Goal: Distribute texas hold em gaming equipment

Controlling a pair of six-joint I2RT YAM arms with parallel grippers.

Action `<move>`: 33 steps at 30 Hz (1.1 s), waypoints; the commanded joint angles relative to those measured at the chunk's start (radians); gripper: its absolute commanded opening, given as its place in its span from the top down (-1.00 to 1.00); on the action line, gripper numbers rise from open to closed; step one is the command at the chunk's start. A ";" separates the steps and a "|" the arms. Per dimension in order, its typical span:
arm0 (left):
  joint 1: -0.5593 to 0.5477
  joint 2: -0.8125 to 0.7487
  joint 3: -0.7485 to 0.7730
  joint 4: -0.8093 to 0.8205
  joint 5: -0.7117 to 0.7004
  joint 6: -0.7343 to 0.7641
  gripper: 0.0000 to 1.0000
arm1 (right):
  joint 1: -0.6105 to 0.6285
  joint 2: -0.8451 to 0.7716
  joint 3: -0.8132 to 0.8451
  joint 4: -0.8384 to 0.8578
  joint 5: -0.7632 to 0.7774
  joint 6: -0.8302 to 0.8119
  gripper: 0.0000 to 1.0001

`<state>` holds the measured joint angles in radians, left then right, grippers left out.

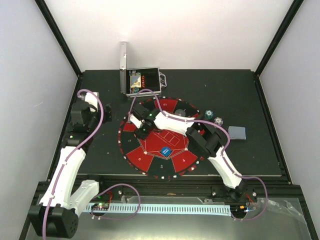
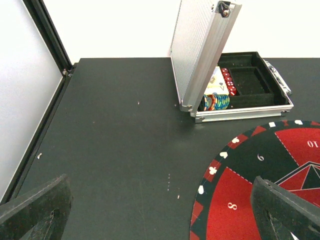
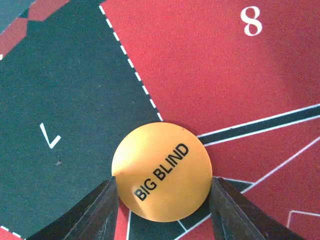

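Note:
My right gripper is shut on an orange disc marked BIG BLIND, one finger on each side of its rim. It holds the disc low over the round red-and-black mat, near the sections marked 7 and 8. In the top view the right gripper is over the mat's left part and hides the disc. My left gripper is open and empty over bare table left of the mat. Striped chips and cards lie in the open silver case.
A blue disc lies on the mat's near part. Two chip stacks and a grey-blue card deck sit right of the mat. The case stands at the back, lid upright. Red dice lie inside it.

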<state>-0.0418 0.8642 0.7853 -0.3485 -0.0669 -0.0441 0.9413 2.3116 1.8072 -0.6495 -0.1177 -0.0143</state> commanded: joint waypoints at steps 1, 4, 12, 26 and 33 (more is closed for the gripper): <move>-0.005 -0.002 0.040 0.004 -0.004 0.006 -0.98 | 0.037 0.081 -0.010 -0.068 -0.094 -0.009 -0.02; -0.005 -0.001 0.041 0.005 -0.004 0.006 -0.98 | 0.039 0.072 -0.014 -0.065 -0.080 0.001 -0.03; -0.006 -0.003 0.041 0.005 -0.008 0.006 -0.98 | 0.039 -0.013 -0.045 -0.029 -0.037 0.039 -0.26; -0.007 -0.049 0.031 0.011 -0.049 0.002 -0.98 | -0.112 -0.601 -0.428 -0.019 0.047 0.207 -0.79; -0.007 -0.053 0.030 0.009 -0.053 -0.011 -0.98 | -0.504 -0.872 -0.688 -0.127 0.201 0.336 -0.88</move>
<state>-0.0418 0.8227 0.7853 -0.3462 -0.1043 -0.0448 0.5930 1.4811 1.2282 -0.6724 -0.0437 0.2260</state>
